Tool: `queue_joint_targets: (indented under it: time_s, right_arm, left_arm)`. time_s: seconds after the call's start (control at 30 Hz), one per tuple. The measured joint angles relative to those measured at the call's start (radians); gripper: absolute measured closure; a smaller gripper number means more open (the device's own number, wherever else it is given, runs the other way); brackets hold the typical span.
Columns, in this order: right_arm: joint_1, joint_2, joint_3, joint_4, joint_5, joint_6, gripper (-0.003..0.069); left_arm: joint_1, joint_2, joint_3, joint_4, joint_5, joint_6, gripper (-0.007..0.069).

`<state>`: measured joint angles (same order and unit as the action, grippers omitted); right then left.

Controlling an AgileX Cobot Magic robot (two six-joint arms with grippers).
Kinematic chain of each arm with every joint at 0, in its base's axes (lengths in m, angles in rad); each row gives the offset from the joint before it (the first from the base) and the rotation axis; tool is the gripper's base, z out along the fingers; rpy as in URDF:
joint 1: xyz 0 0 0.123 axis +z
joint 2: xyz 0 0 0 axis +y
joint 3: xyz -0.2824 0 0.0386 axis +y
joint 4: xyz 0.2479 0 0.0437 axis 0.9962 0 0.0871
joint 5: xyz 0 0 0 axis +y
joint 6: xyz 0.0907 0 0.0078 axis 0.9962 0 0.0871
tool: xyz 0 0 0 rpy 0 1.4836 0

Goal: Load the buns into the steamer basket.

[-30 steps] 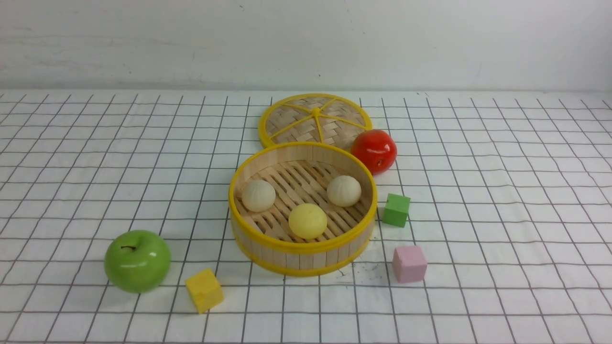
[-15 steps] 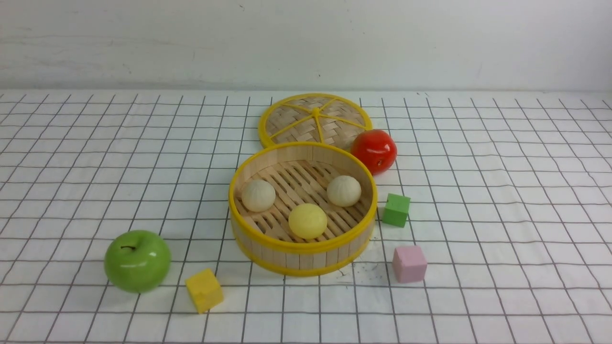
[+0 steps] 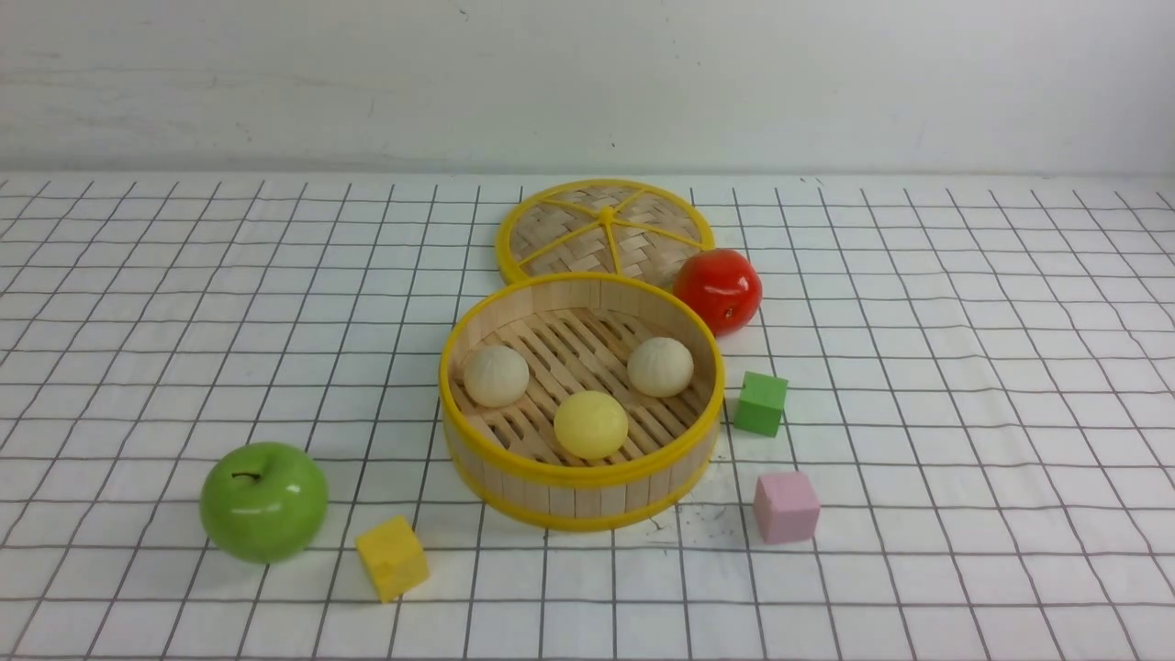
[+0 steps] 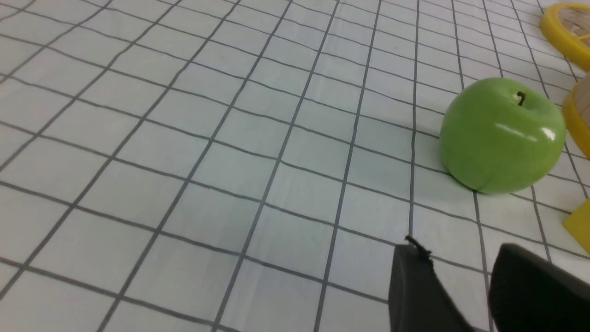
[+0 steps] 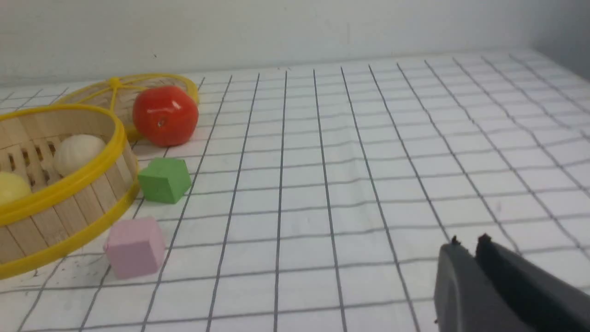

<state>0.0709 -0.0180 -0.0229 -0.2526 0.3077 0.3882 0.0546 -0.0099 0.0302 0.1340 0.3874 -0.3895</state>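
The steamer basket [image 3: 578, 477] stands mid-table, round, with wooden slat walls and yellow rims. Three buns lie on its slatted floor: a cream one [image 3: 496, 375] at the left, another cream one [image 3: 660, 366] at the right, and a pale yellow one [image 3: 590, 424] at the front. Neither arm shows in the front view. My left gripper [image 4: 458, 251] hangs open over bare cloth, well short of the green apple [image 4: 502, 133]. My right gripper [image 5: 469, 242] is shut on nothing, over the cloth to the right of the basket [image 5: 69, 184].
A flat woven lid [image 3: 604, 229] lies behind the basket, with a red fruit [image 3: 718, 290] at its right. The green apple [image 3: 264, 501] and a yellow cube [image 3: 392, 557] sit front left. A green cube [image 3: 761, 403] and a pink cube [image 3: 786, 507] sit right of the basket.
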Motion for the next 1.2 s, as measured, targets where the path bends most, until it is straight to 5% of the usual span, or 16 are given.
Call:
queue_joint_targets:
  time_s: [0.17, 0.33, 0.7, 1.2]
  right_arm:
    - [0.0, 0.0, 0.026, 0.045, 0.161, 0.129, 0.0603]
    - [0.0, 0.0, 0.03, 0.029, 0.151, 0.193, 0.0595]
    - [0.0, 0.0, 0.043, -0.197, 0.105, 0.203, 0.0589]
    - [-0.011, 0.0, 0.043, -0.221, 0.108, 0.211, 0.0573]
  left_arm:
    - [0.0, 0.0, 0.0, 0.0, 0.0, 0.0, 0.0386]
    - [0.0, 0.0, 0.0, 0.0, 0.0, 0.0, 0.0386]
    - [0.0, 0.0, 0.0, 0.0, -0.001, 0.0, 0.0386]
    - [0.0, 0.0, 0.0, 0.0, -0.001, 0.0, 0.0386]
